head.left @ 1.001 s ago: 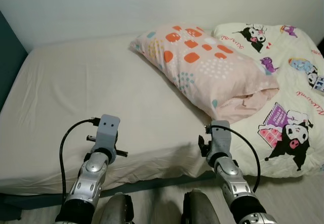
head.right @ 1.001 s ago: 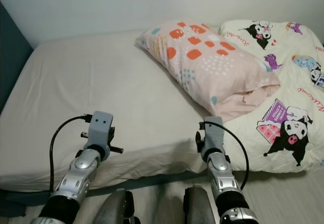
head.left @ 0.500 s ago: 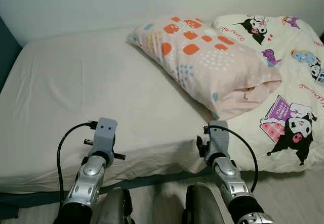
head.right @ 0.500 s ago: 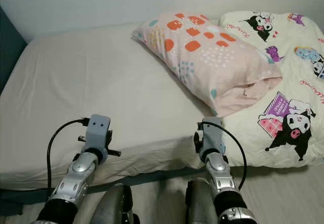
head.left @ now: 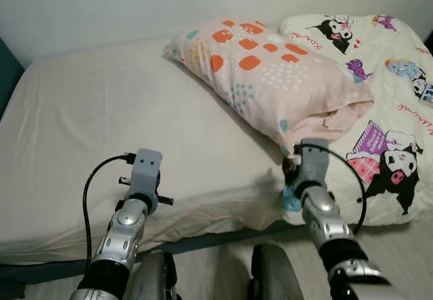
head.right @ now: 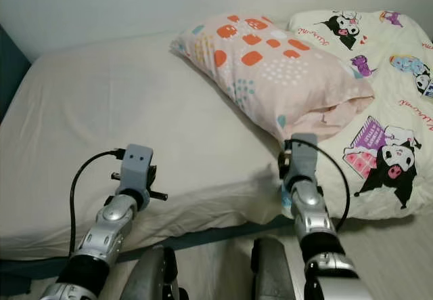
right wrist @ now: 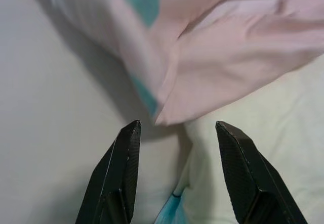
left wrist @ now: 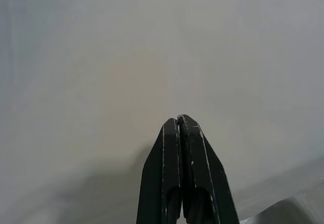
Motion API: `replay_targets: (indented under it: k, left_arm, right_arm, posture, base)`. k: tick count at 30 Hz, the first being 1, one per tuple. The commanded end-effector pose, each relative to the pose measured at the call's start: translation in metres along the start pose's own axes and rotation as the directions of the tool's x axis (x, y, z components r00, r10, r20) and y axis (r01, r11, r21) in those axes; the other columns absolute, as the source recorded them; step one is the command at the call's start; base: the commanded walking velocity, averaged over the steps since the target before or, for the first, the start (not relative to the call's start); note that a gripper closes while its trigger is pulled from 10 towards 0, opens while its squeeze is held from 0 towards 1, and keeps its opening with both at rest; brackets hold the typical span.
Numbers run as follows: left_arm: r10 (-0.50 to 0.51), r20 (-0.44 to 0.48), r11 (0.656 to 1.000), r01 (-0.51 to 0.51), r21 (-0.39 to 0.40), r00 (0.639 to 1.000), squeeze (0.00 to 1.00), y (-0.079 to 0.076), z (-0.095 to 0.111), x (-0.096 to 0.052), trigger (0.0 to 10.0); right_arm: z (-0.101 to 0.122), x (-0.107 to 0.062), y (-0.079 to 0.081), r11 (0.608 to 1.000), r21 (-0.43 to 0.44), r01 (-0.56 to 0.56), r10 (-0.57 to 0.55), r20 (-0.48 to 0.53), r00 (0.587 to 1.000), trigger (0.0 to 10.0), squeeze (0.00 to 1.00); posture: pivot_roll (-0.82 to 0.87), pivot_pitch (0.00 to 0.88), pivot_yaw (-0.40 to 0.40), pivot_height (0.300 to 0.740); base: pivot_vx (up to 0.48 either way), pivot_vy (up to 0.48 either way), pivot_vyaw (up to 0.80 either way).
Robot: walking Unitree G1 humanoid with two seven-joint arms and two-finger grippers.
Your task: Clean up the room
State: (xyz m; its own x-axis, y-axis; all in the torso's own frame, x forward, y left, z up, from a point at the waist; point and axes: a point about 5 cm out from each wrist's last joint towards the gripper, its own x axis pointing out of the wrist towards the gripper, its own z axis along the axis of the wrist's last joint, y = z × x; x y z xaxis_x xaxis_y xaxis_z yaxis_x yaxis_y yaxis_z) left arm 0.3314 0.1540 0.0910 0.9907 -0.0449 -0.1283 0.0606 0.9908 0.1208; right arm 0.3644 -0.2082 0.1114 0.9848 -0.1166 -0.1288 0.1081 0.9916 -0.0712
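A pink pillow (head.left: 270,76) with orange and teal patches lies slantwise across the bed, its open end toward me. My right gripper (right wrist: 177,133) is open just short of the pillow's near corner (right wrist: 167,97), with nothing between its fingers; its wrist (head.left: 311,161) hovers over the bed's front edge. My left gripper (left wrist: 178,122) is shut and empty over the bare cream sheet (head.left: 108,124), its wrist (head.left: 145,168) near the front edge.
A cream quilt (head.left: 392,110) printed with cartoon characters covers the right side of the bed, partly under the pillow. A pale wall (head.left: 135,2) runs behind the bed. Dark teal bed frame (head.left: 10,70) shows at the left. My legs (head.left: 270,280) stand against the mattress front.
My right arm has moved forward and to the right, up to the pillow's near corner. The left arm has stayed about where it was. The camera shifted slightly.
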Motion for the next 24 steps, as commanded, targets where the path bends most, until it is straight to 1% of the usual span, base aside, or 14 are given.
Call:
replay_targets:
  k: [1, 4, 9, 10, 11, 12, 13, 16, 17, 20, 24]
  left_arm:
    - [0.018, -0.030, 1.000, -0.018, -0.010, 0.999, 0.00, 0.006, -0.010, -0.005, 10.0]
    - [0.030, -0.030, 0.999, -0.030, -0.011, 0.999, 0.00, 0.009, -0.011, -0.006, 10.0]
    - [0.056, -0.015, 0.998, -0.056, -0.021, 0.998, 0.00, 0.015, -0.007, -0.008, 10.0]
    - [0.062, -0.011, 0.998, -0.062, -0.021, 0.998, 0.00, 0.017, -0.006, -0.009, 10.0]
    - [0.066, -0.009, 0.998, -0.067, -0.021, 0.998, 0.00, 0.018, -0.006, -0.010, 10.0]
    - [0.071, -0.007, 0.997, -0.071, -0.019, 0.997, 0.00, 0.020, -0.005, -0.011, 10.0]
    - [0.075, -0.005, 0.997, -0.075, -0.018, 0.997, 0.00, 0.021, -0.005, -0.012, 10.0]
    - [0.080, -0.005, 0.997, -0.080, -0.018, 0.997, 0.00, 0.023, -0.005, -0.013, 10.0]
    - [0.086, -0.003, 0.996, -0.086, -0.014, 0.996, 0.00, 0.026, -0.004, -0.016, 10.0]
    - [0.089, -0.001, 0.996, -0.089, -0.012, 0.996, 0.00, 0.028, -0.004, -0.017, 10.0]
    - [0.101, 0.002, 0.995, -0.101, -0.021, 0.995, 0.00, 0.032, -0.002, -0.021, 10.0]
  right_arm:
    - [-0.007, 0.000, -0.001, 1.000, 0.000, -0.007, 0.007, -0.034, 0.999, 10.0, 0.00]
    - [-0.001, 0.003, -0.002, 1.000, 0.004, -0.016, 0.017, -0.032, 0.999, 10.0, 0.00]
    - [0.018, 0.012, 0.001, 0.998, 0.005, -0.064, 0.064, -0.003, 0.998, 10.0, 0.00]
    - [0.024, 0.014, 0.003, 0.997, 0.008, -0.078, 0.078, 0.014, 0.997, 10.0, 0.05]
    - [0.030, 0.016, 0.004, 0.996, 0.008, -0.091, 0.091, 0.024, 0.996, 10.0, 0.42]
    - [0.035, 0.018, 0.006, 0.994, 0.013, -0.105, 0.104, 0.037, 0.994, 10.0, 0.97]
    - [0.039, 0.019, 0.007, 0.994, 0.013, -0.111, 0.111, 0.044, 0.993, 10.0, 1.00]
    - [0.043, 0.021, 0.008, 0.993, 0.018, -0.120, 0.119, 0.050, 0.992, 10.0, 1.00]
    - [0.051, 0.023, 0.010, 0.990, 0.018, -0.139, 0.138, 0.063, 0.988, 10.0, 1.00]
    - [0.056, 0.025, 0.011, 0.988, 0.017, -0.152, 0.150, 0.069, 0.986, 10.0, 1.00]
    - [0.063, 0.028, 0.008, 0.989, -0.013, -0.146, 0.146, 0.049, 0.988, 10.0, 1.00]
  posture:
    - [0.02, 0.262, 0.024, 0.578]
    - [0.03, 0.267, 0.016, 0.578]
    - [0.06, 0.285, -0.004, 0.578]
    - [0.07, 0.291, -0.010, 0.578]
    - [0.07, 0.291, -0.010, 0.578]
    - [0.07, 0.296, -0.012, 0.578]
    - [0.08, 0.299, -0.014, 0.578]
    - [0.08, 0.302, -0.016, 0.578]
    - [0.09, 0.313, -0.019, 0.578]
    - [0.09, 0.314, -0.020, 0.578]
    - [0.12, 0.337, -0.027, 0.578]
  base:
    - [0.000, 0.000, 0.00]
    - [0.000, 0.000, 0.00]
    - [0.000, 0.000, 0.00]
    - [0.000, 0.000, 0.00]
    - [0.000, 0.000, 0.00]
    - [0.000, 0.000, 0.00]
    - [0.000, 0.000, 0.00]
    - [0.000, 0.000, 0.00]
    - [0.000, 0.000, 0.00]
    - [0.000, 0.000, 0.00]
    - [0.000, 0.000, 0.00]
